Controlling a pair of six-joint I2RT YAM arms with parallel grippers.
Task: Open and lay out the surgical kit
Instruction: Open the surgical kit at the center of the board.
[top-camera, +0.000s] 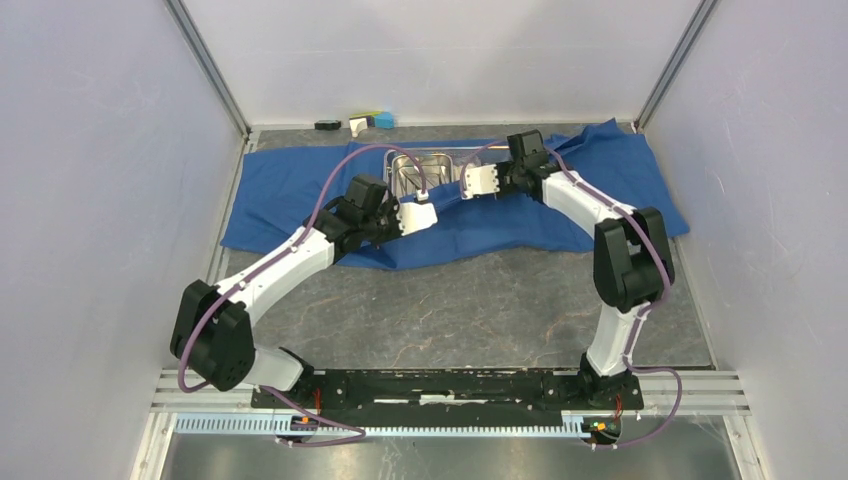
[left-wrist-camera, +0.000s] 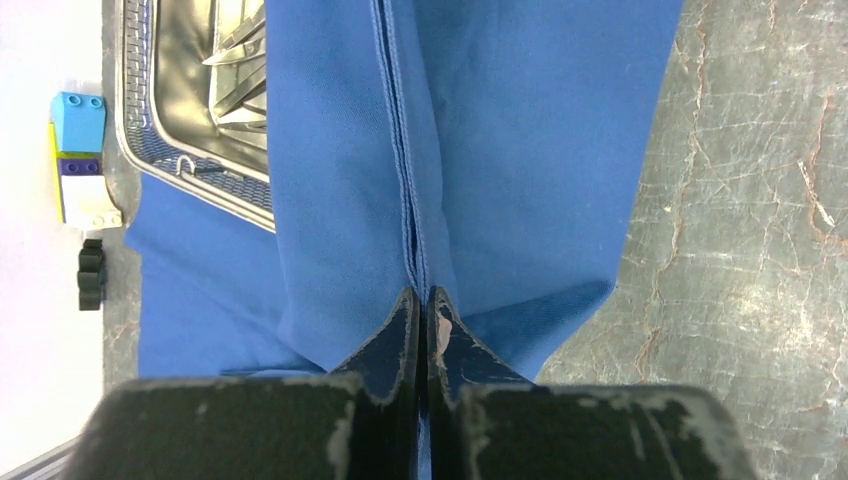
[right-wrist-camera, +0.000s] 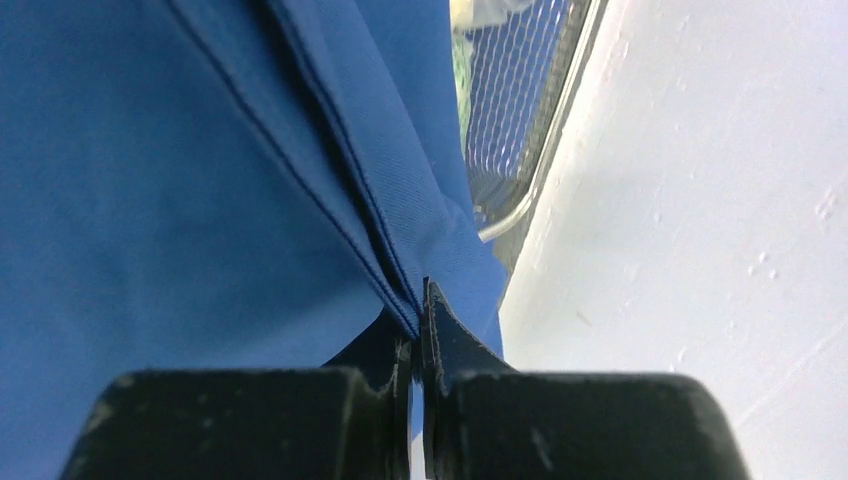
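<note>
Grey marbled table (top-camera: 450, 310) bears the blue cloth wrap (top-camera: 290, 190) and, at its far edge, small blocks (top-camera: 372, 121).

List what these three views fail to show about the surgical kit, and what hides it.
Top view: tray interior too small, partly under the cloth wrap.
Left wrist: instruments cut off by the cloth fold.
Right wrist: tray contents blurred at top edge.
Packets: only partly visible beside the cloth.

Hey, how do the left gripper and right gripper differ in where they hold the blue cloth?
The left gripper pinches the cloth on the near side of the tray, apart from its rim. The right gripper pinches it at the tray's right end, close against the mesh wall. Both are shut on a stitched hem.
</note>
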